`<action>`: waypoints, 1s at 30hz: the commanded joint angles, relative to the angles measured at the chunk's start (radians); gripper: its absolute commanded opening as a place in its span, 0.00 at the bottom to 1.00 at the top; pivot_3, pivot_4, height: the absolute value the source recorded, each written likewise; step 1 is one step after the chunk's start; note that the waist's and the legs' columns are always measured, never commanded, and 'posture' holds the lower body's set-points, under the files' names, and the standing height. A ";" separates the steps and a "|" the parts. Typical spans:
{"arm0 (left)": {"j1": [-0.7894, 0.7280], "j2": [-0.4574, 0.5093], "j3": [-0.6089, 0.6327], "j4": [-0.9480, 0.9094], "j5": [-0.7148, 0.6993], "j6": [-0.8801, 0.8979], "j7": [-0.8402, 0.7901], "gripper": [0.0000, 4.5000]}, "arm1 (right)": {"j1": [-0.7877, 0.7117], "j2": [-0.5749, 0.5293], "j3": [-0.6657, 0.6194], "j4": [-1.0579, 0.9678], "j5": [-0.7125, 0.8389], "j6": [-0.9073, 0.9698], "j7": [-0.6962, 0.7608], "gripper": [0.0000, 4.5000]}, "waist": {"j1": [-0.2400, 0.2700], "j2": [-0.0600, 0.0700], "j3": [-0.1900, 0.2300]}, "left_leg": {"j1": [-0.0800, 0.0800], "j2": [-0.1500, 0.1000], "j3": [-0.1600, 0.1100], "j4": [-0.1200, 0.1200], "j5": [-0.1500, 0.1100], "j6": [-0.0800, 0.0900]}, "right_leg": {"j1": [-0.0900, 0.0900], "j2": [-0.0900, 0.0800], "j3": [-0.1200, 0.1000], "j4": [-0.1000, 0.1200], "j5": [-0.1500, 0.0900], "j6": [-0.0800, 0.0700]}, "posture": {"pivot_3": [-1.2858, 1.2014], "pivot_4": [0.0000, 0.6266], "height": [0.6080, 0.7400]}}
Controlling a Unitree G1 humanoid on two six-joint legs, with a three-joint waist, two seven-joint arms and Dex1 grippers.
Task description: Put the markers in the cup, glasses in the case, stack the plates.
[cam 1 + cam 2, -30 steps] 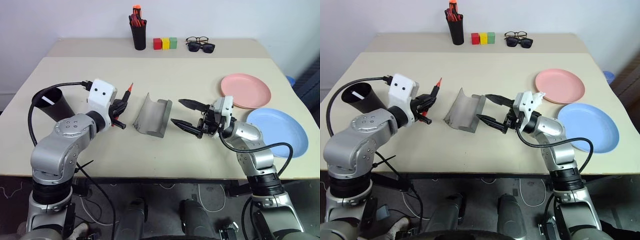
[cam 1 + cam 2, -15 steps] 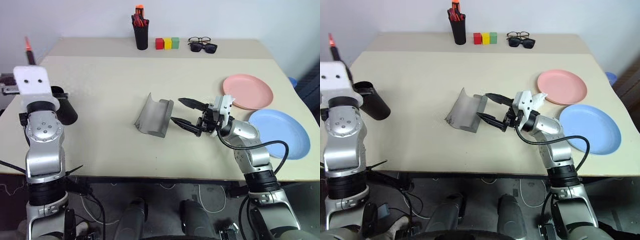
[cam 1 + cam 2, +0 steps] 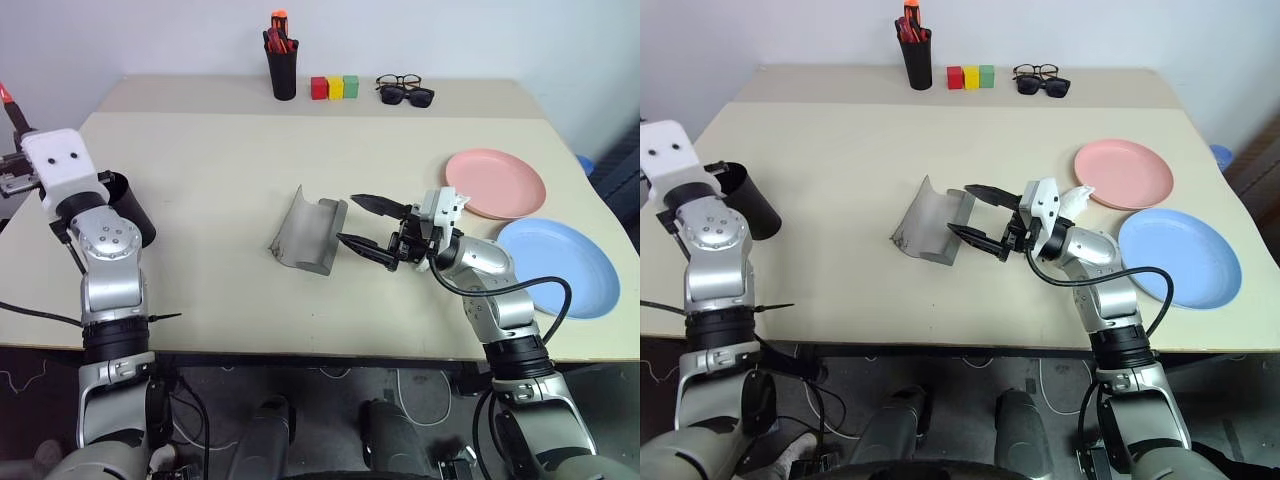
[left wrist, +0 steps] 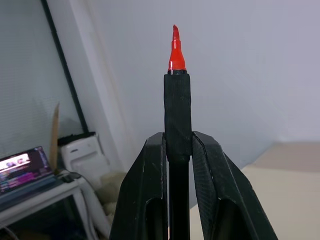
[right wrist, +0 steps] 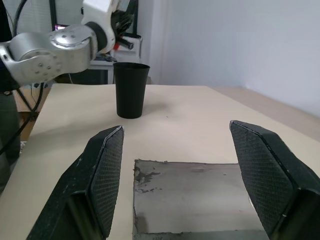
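Observation:
My left gripper (image 4: 177, 137) is shut on the black marker (image 4: 177, 100), whose red tip (image 3: 5, 93) points up. It is raised past the table's left edge, just left of and above the black cup (image 3: 127, 207). The cup stands upright near that edge. The grey case (image 3: 308, 232) lies open mid-table. My right gripper (image 3: 362, 222) is open with nothing between its fingers, level and just right of the case. The pink plate (image 3: 495, 182) and the blue plate (image 3: 556, 266) lie side by side at the right. The glasses are in view.
At the table's far edge stand a black pen holder (image 3: 282, 68) with red and orange pens, three coloured blocks (image 3: 332, 86), a thick-framed clear pair of spectacles (image 3: 397, 80) and dark sunglasses (image 3: 404, 96). A cable (image 3: 545, 300) loops off my right arm near the blue plate.
My left arm swung left and up from beside the case to the table's left edge, turning the marker's tip upward. The right gripper stayed where it was.

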 commanded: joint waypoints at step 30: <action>0.072 -0.091 -0.102 -0.162 -0.123 -0.097 -0.213 0.67 | 0.022 -0.036 -0.055 -0.067 0.015 0.009 -0.044 0.77 | 0.004 0.000 0.000 | 0.000 0.000 0.000 0.001 0.000 0.000 | 0.001 0.000 0.000 0.000 0.000 0.000 | 0.52 0.24 1.00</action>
